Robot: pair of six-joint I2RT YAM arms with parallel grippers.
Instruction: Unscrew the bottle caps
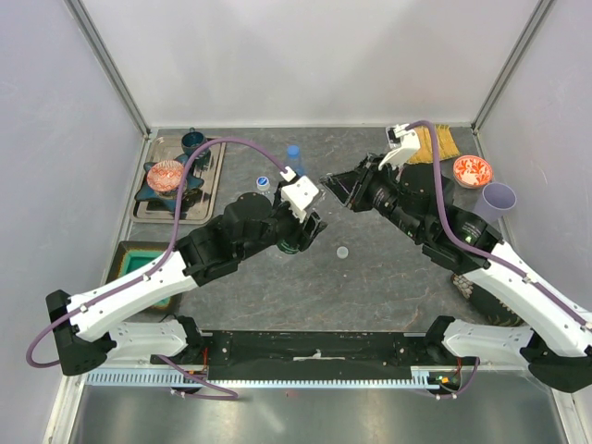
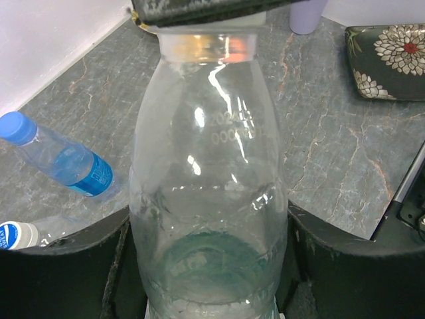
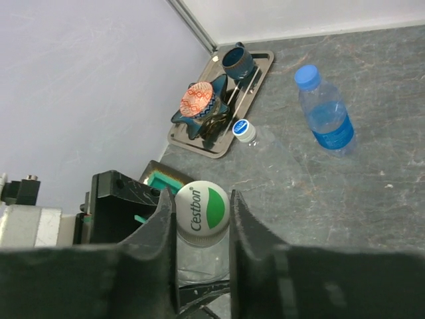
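My left gripper [image 1: 303,229] [image 2: 207,262] is shut on the body of a clear plastic bottle [image 2: 209,166] and holds it off the table. The bottle's white-and-green cap [image 3: 201,205] sits between the fingers of my right gripper [image 1: 331,185] [image 3: 202,219], which close on its sides; these fingers cover the cap in the left wrist view [image 2: 199,10]. A blue-labelled, blue-capped bottle [image 1: 294,155] [image 2: 63,156] [image 3: 325,113] stands at the back. Another clear bottle with a white-and-blue cap [image 1: 264,183] [image 2: 16,234] [image 3: 244,129] stands near it.
A loose cap [image 1: 342,252] lies on the table near the middle. A metal tray [image 1: 211,190] with a teal cup and a patterned bowl is back left. A lilac cup [image 1: 498,199], a red bowl [image 1: 472,169] and a floral tray [image 2: 388,60] are on the right. A green box [image 1: 139,264] is at the left.
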